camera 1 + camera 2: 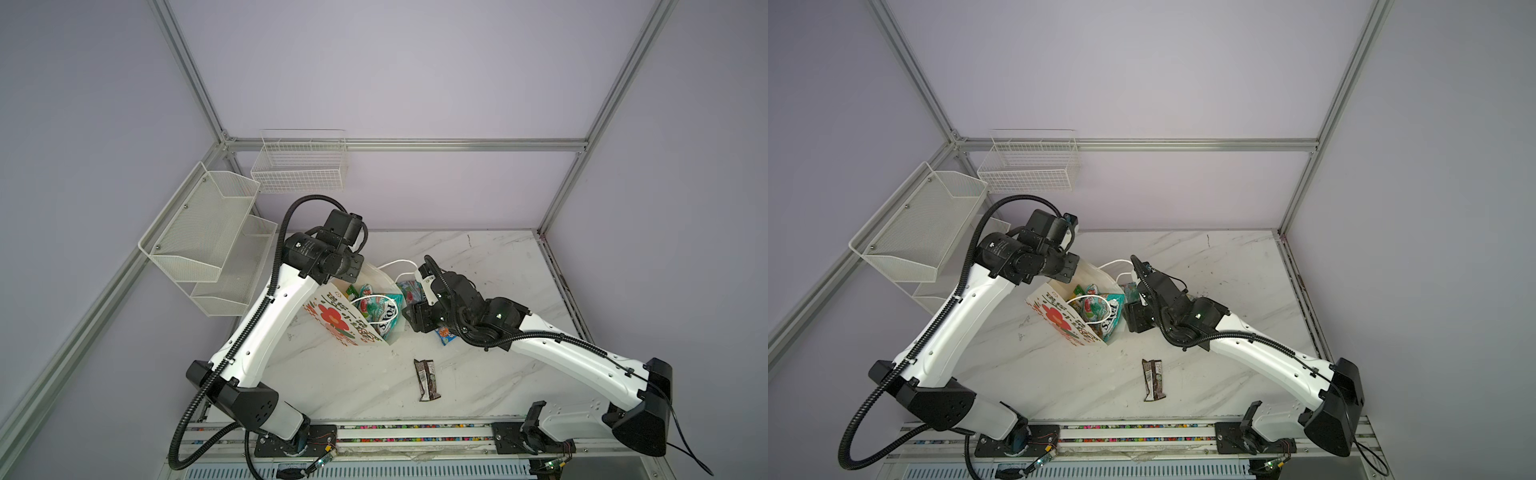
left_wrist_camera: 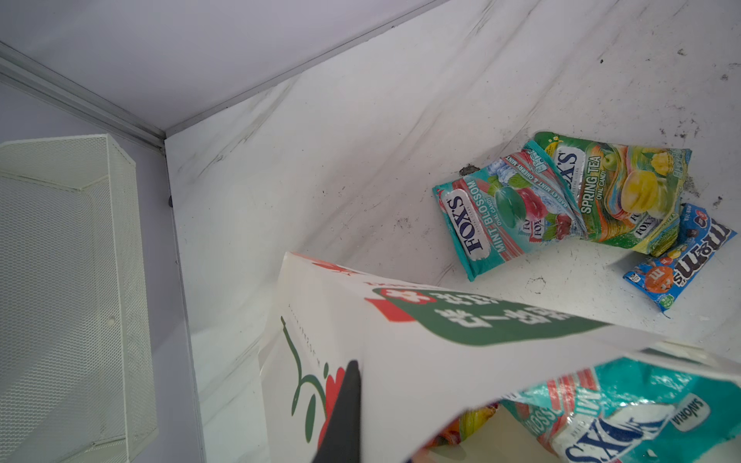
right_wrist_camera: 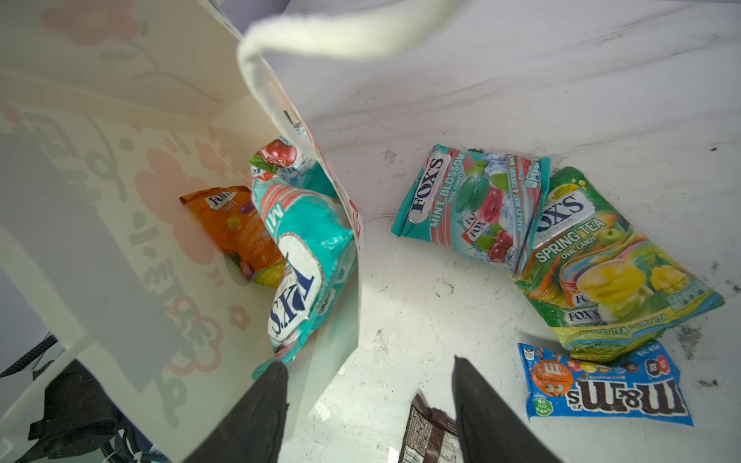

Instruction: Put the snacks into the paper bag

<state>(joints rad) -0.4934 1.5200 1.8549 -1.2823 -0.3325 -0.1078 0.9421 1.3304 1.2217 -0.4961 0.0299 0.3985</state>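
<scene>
Paper bag (image 3: 80, 260) stands just beside the spread right fingers (image 3: 256, 413).

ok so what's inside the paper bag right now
An orange FOX'S packet and a teal FOX'S packet lie in the paper bag. A third, cherry-printed packet is partly hidden by the cord handle. The bag floor beneath them is covered.

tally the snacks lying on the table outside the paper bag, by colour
teal FOX'S bag: 1
green FOX'S bag: 1
blue m&m's packet: 1
dark-brown wrapper: 1
total: 4, all on the table, outside the paper bag
</scene>
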